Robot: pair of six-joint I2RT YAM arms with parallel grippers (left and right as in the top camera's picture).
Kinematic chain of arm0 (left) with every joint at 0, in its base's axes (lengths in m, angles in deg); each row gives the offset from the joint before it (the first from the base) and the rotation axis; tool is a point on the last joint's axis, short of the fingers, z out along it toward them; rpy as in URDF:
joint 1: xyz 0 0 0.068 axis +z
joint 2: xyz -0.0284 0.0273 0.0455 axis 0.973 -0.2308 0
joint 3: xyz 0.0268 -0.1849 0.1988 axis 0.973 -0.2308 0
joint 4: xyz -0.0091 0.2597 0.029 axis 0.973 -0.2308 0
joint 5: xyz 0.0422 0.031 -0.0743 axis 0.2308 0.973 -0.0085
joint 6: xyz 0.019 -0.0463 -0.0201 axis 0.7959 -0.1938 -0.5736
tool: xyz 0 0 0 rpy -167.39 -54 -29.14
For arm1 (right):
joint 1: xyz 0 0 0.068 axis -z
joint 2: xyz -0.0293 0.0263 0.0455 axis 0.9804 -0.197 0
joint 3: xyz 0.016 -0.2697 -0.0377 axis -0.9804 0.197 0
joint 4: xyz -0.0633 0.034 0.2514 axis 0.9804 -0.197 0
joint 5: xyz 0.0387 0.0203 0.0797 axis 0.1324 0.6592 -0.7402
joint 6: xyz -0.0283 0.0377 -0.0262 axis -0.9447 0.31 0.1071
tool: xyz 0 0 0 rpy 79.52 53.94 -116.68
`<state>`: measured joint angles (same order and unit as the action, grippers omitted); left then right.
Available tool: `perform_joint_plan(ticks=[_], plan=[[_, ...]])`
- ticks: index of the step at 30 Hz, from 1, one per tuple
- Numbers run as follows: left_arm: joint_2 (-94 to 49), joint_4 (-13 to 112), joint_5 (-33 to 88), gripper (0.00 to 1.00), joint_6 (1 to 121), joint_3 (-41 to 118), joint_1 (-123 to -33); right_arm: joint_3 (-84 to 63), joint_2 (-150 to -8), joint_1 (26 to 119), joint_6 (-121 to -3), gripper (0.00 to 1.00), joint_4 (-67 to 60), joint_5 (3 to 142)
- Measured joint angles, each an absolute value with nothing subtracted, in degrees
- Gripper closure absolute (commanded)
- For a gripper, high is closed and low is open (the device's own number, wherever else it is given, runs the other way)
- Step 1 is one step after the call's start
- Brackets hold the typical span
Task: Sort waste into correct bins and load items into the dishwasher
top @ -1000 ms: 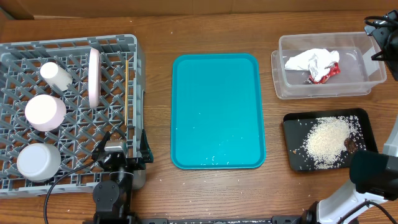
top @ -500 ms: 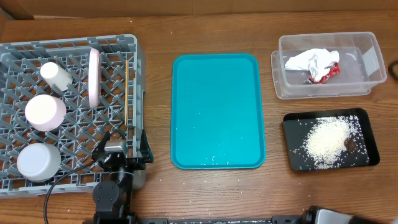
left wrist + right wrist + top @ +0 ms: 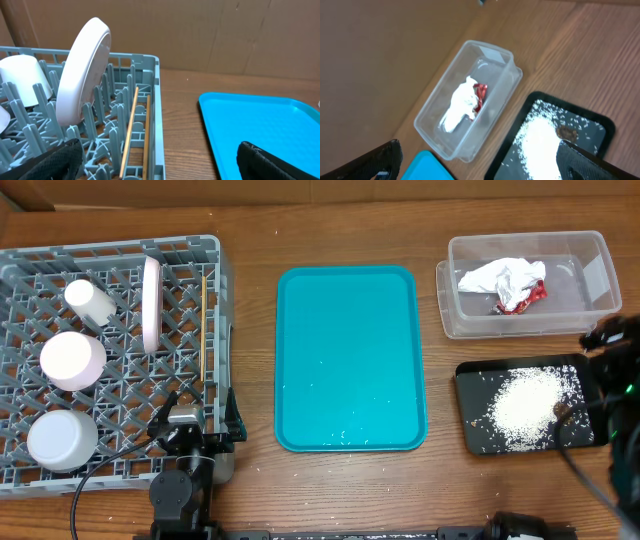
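Loading appears complete, but sorting does not; the step in hand is judged to be picking the scrap out of the rice with the right arm. Left of the teal tray point(image 3: 350, 330), the rack point(image 3: 100, 252) holds the plate point(image 3: 151, 305) upright on edge, the cup point(image 3: 89, 302), two bowls point(image 3: 72, 360) and the chopsticks point(image 3: 203, 330), which lie along the wall nearest the teal tray. Right of the teal tray at its far end, the tub point(image 3: 580, 280) holds the paper point(image 3: 495, 277) and the wrapper point(image 3: 525, 297), touching each other. Right of its near end, the black tray point(image 3: 475, 430) holds the rice point(image 3: 525, 405), with the scrap point(image 3: 563, 411) at the heap's edge. The left gripper point(image 3: 160, 162) is released, jaws wide with nothing between them, at the rack corner just left of the teal tray's near end. The right gripper point(image 3: 480, 160) is likewise released and empty, above the black tray; the overhead view blurs it. To finish well, raise each arm before any sideways travel. The rack wall and chopsticks sit close to the left gripper, and the tub rim lies near the right one, so a low sweep could knock the tub or scatter rice. A few stray grains point(image 3: 345, 437) lie at the teal tray's near end; they look too small to pinch, so tipping the teal tray would serve better.
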<state>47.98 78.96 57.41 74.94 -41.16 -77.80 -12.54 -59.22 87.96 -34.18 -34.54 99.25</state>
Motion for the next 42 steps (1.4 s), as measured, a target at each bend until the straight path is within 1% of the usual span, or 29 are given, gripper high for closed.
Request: perform_joint_plan(ticks=[5,10,13,15,18,21,31,37,42], plan=[[48.0,79.0,57.4,0.00,74.9,-41.2,-77.8,6.8,-47.7,87.7,-36.9,0.00,-13.4,95.1],[48.0,79.0,57.4,0.00,74.9,-41.2,-77.8,28.8,-36.2,85.3,-40.7,0.00,9.1,88.2],[48.0,79.0,57.4,0.00,74.9,-41.2,-77.8,40.4,-30.0,82.8,-41.7,0.00,19.7,85.7],[48.0,79.0,57.4,0.00,74.9,-41.2,-77.8,45.8,-26.9,80.9,-42.1,0.00,24.3,85.1],[48.0,79.0,57.4,0.00,74.9,-41.2,-77.8,51.7,-23.4,78.5,-42.5,0.00,28.1,85.1],[48.0,79.0,57.4,0.00,74.9,-41.2,-77.8,55.2,-20.2,77.4,-43.5,0.00,28.6,85.2],[48.0,79.0,57.4,0.00,74.9,-41.2,-77.8,59.8,-9.4,77.1,-51.7,0.00,29.9,85.2],[48.0,79.0,57.4,0.00,74.9,-41.2,-77.8,61.6,-8.9,77.1,-53.9,0.00,34.8,85.3],[48.0,79.0,57.4,0.00,74.9,-41.2,-77.8,62.2,-8.9,77.0,-54.5,0.00,35.7,86.0]])
